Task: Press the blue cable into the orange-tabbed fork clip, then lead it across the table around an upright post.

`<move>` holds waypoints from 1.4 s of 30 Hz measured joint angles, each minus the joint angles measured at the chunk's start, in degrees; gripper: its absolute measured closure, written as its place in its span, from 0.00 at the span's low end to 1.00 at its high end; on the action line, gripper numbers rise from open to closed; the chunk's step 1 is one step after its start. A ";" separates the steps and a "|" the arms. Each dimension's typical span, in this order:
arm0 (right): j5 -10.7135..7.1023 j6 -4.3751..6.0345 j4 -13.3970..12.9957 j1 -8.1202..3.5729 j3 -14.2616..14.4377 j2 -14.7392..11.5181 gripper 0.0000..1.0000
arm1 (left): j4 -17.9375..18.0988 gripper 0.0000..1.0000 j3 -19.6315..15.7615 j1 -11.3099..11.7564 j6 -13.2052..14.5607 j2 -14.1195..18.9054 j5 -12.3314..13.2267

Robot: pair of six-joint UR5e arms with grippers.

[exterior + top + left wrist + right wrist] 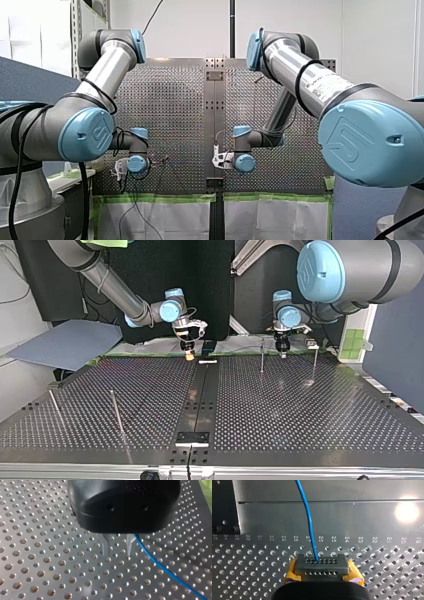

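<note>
Currently my right gripper (320,565), yellow pads, is pressed together, pinching the thin blue cable (308,517), which leads ahead over the perforated metal tabletop (249,562). My left gripper (117,552), black with metal fingers (106,547), stands slightly spread; the cable passes just beside one finger, outside the gap. Both sit at the tabletop's edge nearest the arms.

Right wrist view: engraved numbers (321,539) run along the counter (362,517), counting down 32, 31, 30 and on to 19; those past 32 are too blurred to read. Front view: a white label (324,82) on my right arm (300,70) carries illegible print.
</note>
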 joint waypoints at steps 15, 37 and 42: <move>-0.15 -0.01 0.14 0.03 0.01 0.22 1.00 | -3.85 0.00 -0.08 1.99 -4.90 0.04 6.76; -0.34 -0.01 0.49 -0.01 0.01 0.31 1.00 | -12.81 0.00 -7.61 2.14 2.79 7.39 12.37; -0.35 -0.01 0.49 0.05 0.02 0.32 1.00 | -12.36 0.00 -10.30 2.05 2.95 10.27 12.92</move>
